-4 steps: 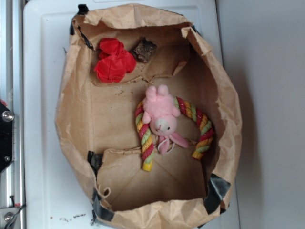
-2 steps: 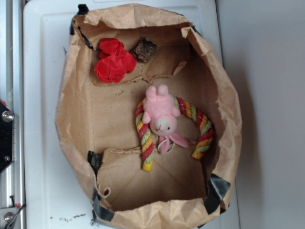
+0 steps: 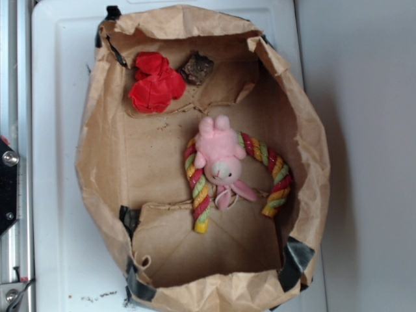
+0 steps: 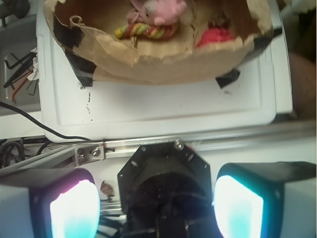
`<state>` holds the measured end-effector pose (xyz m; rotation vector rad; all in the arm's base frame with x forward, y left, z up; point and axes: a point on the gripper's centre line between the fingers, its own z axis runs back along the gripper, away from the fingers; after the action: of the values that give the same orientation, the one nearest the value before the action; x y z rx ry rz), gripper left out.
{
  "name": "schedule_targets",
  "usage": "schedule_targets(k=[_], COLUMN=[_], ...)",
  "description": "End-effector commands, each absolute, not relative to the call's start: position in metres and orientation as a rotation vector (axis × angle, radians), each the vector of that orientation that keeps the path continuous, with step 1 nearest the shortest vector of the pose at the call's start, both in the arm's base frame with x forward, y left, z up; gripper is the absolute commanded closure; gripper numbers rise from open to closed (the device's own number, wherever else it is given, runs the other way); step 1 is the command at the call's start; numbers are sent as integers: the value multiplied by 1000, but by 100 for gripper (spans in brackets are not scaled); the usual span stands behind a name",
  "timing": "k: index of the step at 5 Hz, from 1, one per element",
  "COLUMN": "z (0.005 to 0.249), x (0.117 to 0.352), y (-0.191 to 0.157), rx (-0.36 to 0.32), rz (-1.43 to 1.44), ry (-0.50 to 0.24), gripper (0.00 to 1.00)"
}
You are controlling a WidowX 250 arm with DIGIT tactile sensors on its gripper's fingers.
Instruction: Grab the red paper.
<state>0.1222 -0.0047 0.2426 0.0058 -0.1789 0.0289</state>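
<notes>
A: Comparing the exterior view with the two earlier looks: nothing in the paper bag (image 3: 312, 162) is shifting. A bolt on the dark arm base at 9 o'clock is sitting just where it was before; there is no change I can find.

B: Meaning for the task?

A: My reading is that the approach is barely beginning. The red paper (image 3: 155, 82) is lying untouched at about 11 o'clock inside the bag, on the bag floor near the back wall, with the small dark brown lump (image 3: 195, 67) just beside it toward 1 o'clock.

B: The tool?

A: The tool (image 4: 157, 206) is showing only in the wrist view, two glowing pads standing wide apart, nothing between them. It is hanging outside the bag, over the rail beside the white surface (image 4: 163, 106).

B: How is the paper looking?

A: Bright red, wrinkled, lumpy, two lobes bunched together. From the wrist view it is peeking over the bag's rim as a pinkish-red patch (image 4: 214, 37) near 1 o'clock. The pink bunny (image 3: 221, 159) is lying on the rope ring (image 3: 276, 179), well apart from it toward the centre.
</notes>
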Motion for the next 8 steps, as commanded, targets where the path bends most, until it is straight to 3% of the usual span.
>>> schedule_targets(k=[1,4,6,8], z=[239,221,208,175], x=[138,188,214,234], y=[15,37,58,65], rx=[11,67,76,97], rz=[15,39,-12,-109], ry=[-220,-189,-215,-192], gripper=[0,0,0,0])
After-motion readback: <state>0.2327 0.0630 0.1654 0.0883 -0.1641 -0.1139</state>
